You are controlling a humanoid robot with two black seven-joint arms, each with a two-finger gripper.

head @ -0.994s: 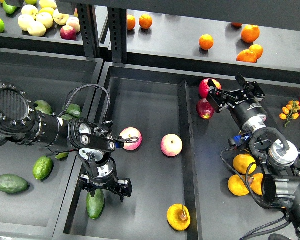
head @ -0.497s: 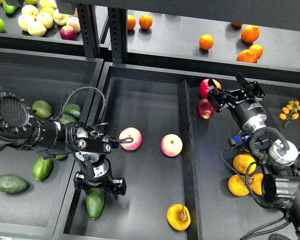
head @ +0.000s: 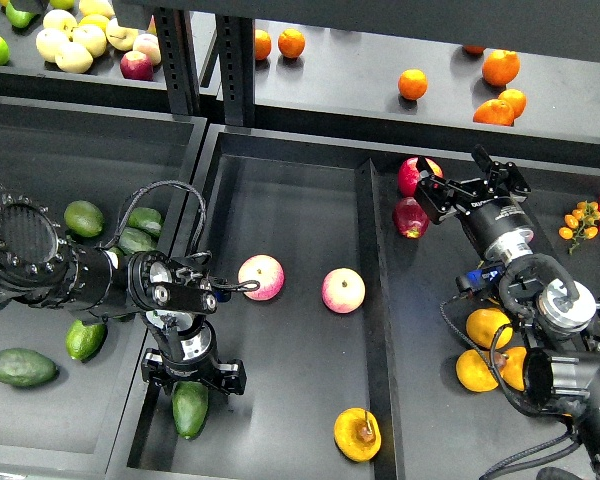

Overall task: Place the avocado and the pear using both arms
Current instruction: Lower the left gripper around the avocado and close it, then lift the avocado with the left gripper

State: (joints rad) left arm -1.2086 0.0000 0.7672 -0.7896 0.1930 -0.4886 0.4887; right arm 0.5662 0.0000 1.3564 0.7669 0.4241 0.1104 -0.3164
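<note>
Left gripper (head: 193, 377): jaws spread, pointing down over the top end of the avocado (head: 190, 408), which lies at the near left corner of the centre tray (head: 300, 200) (contact cannot be confirmed). Right gripper (head: 470, 187): fingers apart, holding nothing, just beside two red apples (head: 414, 200). The pear (head: 357, 434) lies at the same tray's near edge, stem up.

Centre tray (head: 280, 220): avocado (head: 190, 408) at 7 o'clock, directly under the left pincer (head: 193, 377), whose jaws are spread over its upper end; pear (head: 357, 434) at 5 o'clock, stem up; two pink-yellow apples (head: 262, 277) mid-tray. Right pincer (head: 467, 185), jaws apart, beside red apples (head: 411, 216) at 2 o'clock.
</note>
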